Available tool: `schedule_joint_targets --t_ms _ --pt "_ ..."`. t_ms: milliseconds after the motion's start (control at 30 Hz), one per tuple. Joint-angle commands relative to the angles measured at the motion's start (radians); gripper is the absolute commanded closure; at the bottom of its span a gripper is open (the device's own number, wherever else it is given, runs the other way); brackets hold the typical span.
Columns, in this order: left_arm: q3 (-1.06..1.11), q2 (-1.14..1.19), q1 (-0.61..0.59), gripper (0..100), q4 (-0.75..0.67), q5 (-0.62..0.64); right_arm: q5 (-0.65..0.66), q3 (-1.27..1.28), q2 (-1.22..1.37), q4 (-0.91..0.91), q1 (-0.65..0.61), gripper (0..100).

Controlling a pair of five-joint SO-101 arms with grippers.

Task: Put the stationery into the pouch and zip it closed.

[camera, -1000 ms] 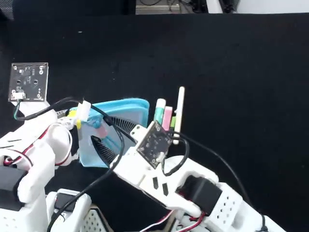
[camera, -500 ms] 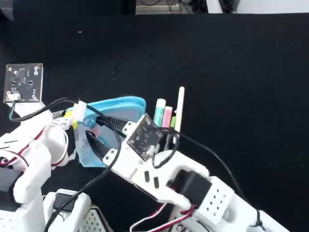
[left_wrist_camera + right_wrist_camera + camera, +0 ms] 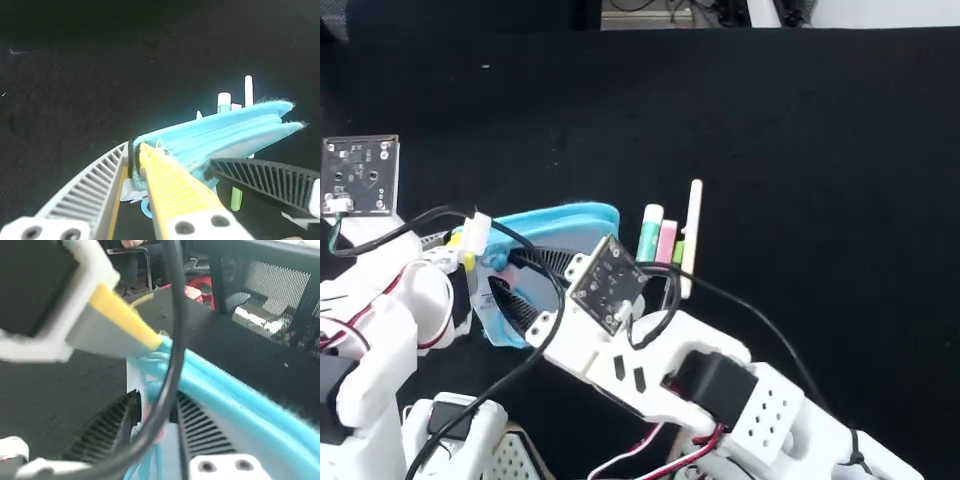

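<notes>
A light blue pouch (image 3: 575, 225) stands on its edge on the black table, lifted at its left end. My left gripper (image 3: 472, 255), with one yellow finger (image 3: 170, 185), is shut on that end of the pouch (image 3: 225, 132). My right gripper (image 3: 502, 280) reaches in from the lower right, its black ribbed fingers (image 3: 200, 435) closing on a small pink and blue zipper pull (image 3: 154, 432) at the pouch's (image 3: 235, 400) seam. Just right of the pouch lie a teal marker (image 3: 650, 228), a pink stick (image 3: 667, 240), a green piece (image 3: 678, 250) and a white pen (image 3: 693, 215).
Black cloth covers the table (image 3: 800, 130), with open room to the right and at the back. A black cable (image 3: 172, 340) from my left arm hangs across the pouch. The right arm's white body (image 3: 700, 380) takes up the near middle.
My right gripper has drawn to the left along the pouch. The left arm and the pouch's left end have also shifted a little left. The stationery has stayed put.
</notes>
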Motion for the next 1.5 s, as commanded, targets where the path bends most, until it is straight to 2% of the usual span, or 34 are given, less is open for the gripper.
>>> schedule_joint_targets --t_ms 0,200,333,567,767,900,967,1167,1400,1467 --pt "0.067 0.005 0.002 97 0.015 0.008 0.011 -0.081 -0.008 -0.003 -0.014 97.9" --pt "0.071 0.006 -0.001 97 0.015 0.008 0.051 -0.084 -0.027 0.0 -0.009 98.8" --pt "0.071 0.006 -0.001 97 0.015 0.008 0.06 -0.085 -0.113 0.072 -0.008 98.8" --pt "0.071 0.006 0.004 97 0.015 0.008 0.06 -0.077 -0.183 0.147 0.08 98.2" --pt "0.071 0.005 0.005 97 0.015 0.011 0.055 -0.116 -0.102 0.146 0.078 97.4" --pt "0.071 0.005 0.005 97 0.015 0.015 0.052 -0.176 -0.002 0.147 0.078 85.4" --pt "0.071 0.005 0.005 97 0.015 0.017 0.052 -0.199 0.05 0.152 0.078 82.6" --pt "0.071 0.005 0.001 97 0.015 0.017 0.055 -0.211 0.117 0.147 0.005 84.9" --pt "0.071 0.005 0.007 97 0.015 0.014 0.061 -0.211 0.12 0.147 0.002 84.7" --pt "0.073 0.005 0.007 97 0.017 0.015 0.115 -0.211 0.122 0.147 0.002 84.7"
